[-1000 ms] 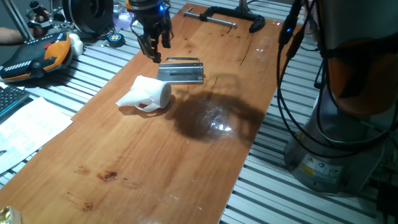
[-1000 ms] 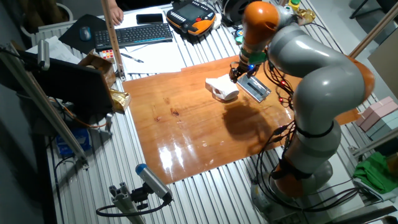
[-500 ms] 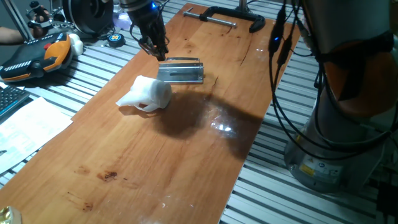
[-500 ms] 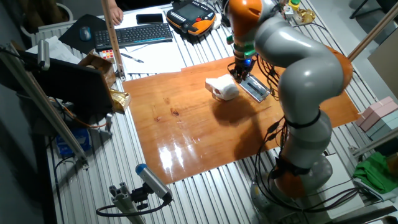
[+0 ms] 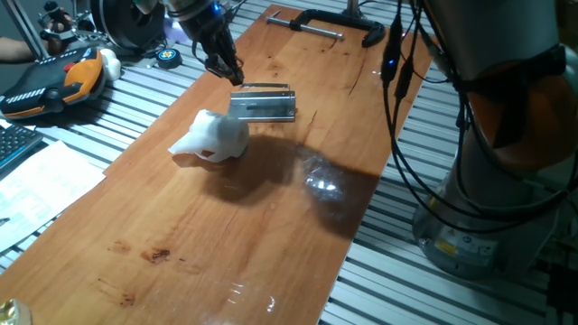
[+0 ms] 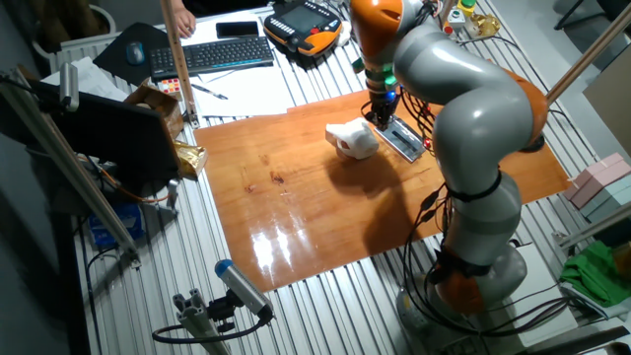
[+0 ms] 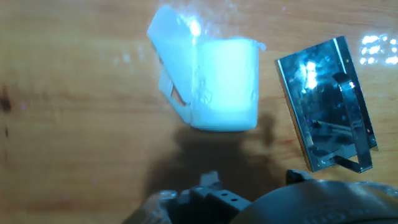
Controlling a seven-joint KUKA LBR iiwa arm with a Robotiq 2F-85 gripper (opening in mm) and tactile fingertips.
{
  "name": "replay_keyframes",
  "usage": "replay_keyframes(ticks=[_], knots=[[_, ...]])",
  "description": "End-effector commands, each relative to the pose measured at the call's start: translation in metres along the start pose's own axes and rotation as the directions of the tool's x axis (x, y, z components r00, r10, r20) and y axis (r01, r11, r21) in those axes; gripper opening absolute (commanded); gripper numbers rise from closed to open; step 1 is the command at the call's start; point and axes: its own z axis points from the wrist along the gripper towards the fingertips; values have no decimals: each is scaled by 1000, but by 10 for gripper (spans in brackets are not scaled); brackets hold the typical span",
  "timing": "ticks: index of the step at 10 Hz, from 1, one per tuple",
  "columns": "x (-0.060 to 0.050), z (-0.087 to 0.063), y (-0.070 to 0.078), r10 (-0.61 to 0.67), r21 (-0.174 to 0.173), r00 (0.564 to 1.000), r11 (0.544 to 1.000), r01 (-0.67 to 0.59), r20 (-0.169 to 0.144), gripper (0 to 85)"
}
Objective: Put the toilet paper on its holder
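Observation:
The toilet paper [image 5: 217, 137] lies on its side on the wooden board, with a loose sheet trailing to the left; it also shows in the other fixed view [image 6: 353, 139] and the hand view [image 7: 217, 81]. The holder [image 5: 264, 102], a shiny grey metal bracket with a bar, lies flat just beyond the roll [image 6: 404, 139] [image 7: 326, 106]. My gripper [image 5: 230, 74] hovers above the board at the holder's far left corner, apart from both, shut and empty [image 6: 382, 116]. In the hand view only its tips [image 7: 249, 180] show at the bottom edge.
A long black clamp [image 5: 334, 23] lies at the board's far end. An orange teach pendant [image 5: 54, 81], a keyboard [image 6: 212, 54] and printed paper sheets [image 5: 36, 181] lie left of the board. The arm's base [image 5: 488, 190] and cables stand to the right.
The gripper has turned in place above the holder's far corner as the arm swung round. The roll and the holder have not moved.

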Motion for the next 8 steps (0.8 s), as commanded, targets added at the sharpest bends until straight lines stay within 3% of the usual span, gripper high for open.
replay_keyframes(ticks=[1, 8], knots=[[0, 0, 0, 5, 3, 1000, 1000, -5, -1, 7], [0, 0, 0, 42, -1, 999, 999, -42, 1, 7]])
